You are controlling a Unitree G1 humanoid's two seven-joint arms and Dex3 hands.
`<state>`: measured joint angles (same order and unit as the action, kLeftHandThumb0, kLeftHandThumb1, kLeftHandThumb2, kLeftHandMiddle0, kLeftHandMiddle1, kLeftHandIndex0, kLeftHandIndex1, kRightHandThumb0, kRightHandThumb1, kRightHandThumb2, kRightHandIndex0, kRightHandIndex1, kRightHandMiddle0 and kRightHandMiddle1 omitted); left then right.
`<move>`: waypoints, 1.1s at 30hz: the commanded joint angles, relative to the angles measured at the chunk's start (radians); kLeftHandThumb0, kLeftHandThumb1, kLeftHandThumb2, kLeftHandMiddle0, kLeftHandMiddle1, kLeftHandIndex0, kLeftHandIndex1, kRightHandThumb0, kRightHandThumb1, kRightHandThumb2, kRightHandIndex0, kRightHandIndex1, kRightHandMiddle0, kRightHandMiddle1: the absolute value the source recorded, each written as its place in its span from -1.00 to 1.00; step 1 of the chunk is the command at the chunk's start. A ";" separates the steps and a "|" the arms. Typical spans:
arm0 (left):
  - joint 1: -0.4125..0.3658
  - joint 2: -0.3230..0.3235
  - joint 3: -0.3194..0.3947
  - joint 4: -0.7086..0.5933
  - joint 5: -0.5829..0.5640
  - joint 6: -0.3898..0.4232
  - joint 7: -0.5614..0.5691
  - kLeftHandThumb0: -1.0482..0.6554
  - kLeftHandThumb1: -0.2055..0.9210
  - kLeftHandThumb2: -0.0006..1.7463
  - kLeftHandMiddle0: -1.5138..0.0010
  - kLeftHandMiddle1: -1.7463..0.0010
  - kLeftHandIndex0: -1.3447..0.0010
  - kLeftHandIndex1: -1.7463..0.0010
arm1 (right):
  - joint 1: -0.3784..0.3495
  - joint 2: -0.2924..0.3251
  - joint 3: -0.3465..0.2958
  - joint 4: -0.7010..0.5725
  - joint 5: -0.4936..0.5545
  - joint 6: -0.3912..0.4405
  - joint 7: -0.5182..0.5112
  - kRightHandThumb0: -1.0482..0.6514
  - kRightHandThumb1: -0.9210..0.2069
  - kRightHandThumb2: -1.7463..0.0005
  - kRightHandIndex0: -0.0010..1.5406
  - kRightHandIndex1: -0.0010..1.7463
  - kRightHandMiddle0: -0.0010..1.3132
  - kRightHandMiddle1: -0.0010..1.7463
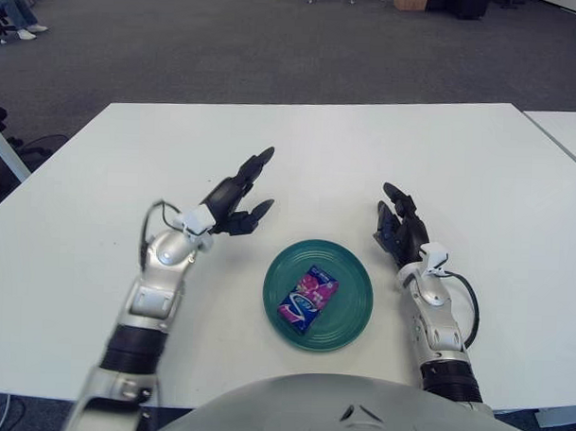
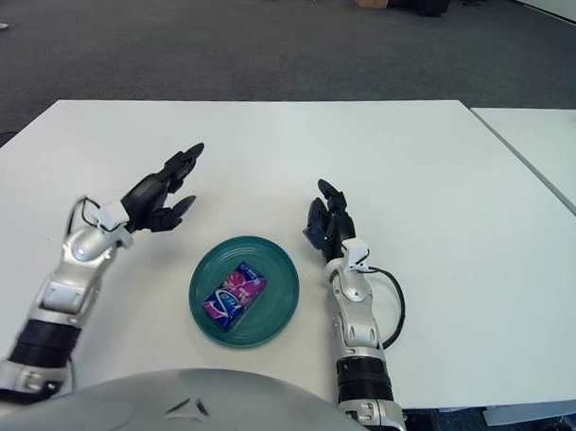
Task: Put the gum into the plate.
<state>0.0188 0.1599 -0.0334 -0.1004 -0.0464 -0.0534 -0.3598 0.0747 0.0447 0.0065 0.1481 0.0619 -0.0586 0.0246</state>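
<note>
1. I see the gum [image 1: 308, 298] lying flat inside the green plate [image 1: 356, 275], a pink and blue pack angled across the plate's middle.
2. The plate sits on the white counter [image 1: 479, 175], near its front edge, between my two hands.
3. My left hand [image 1: 236, 197] is up and to the left of the plate, clear of it; its fingers are spread and released, grasping nothing.
4. My right hand [image 1: 399, 231] shows just right of the plate, fingers loosely extended and pointing away from me, with nothing in it.
5. A black cable [image 1: 471, 299] loops beside the right wrist.
</note>
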 commanded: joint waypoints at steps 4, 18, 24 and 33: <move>0.092 -0.117 0.060 -0.030 -0.120 0.061 0.108 -1.00 1.00 0.00 1.00 1.00 1.00 1.00 | 0.057 -0.001 0.016 0.006 -0.002 0.042 0.016 -0.67 -1.00 0.01 -0.69 -0.99 -1.00 -0.41; 0.175 -0.166 0.073 -0.088 -0.172 0.179 0.178 -1.00 1.00 0.14 1.00 1.00 1.00 1.00 | 0.066 -0.004 0.025 -0.022 -0.001 0.048 0.026 -0.60 -1.00 -0.06 -0.72 -1.00 -1.00 -0.45; 0.189 -0.140 0.068 -0.049 -0.160 0.159 0.160 -1.00 1.00 0.16 1.00 1.00 1.00 1.00 | 0.071 -0.005 0.025 -0.031 0.003 0.049 0.030 -0.58 -1.00 -0.09 -0.71 -0.99 -1.00 -0.43; 0.254 -0.158 0.007 0.031 -0.109 0.055 0.158 -1.00 1.00 0.16 1.00 1.00 1.00 1.00 | 0.087 -0.009 0.019 -0.054 0.015 0.048 0.042 -0.57 -1.00 -0.12 -0.70 -1.00 -1.00 -0.41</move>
<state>0.2494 0.0075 -0.0046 -0.0876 -0.1740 0.0362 -0.1954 0.1311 0.0383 0.0289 0.0733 0.0673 -0.0535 0.0631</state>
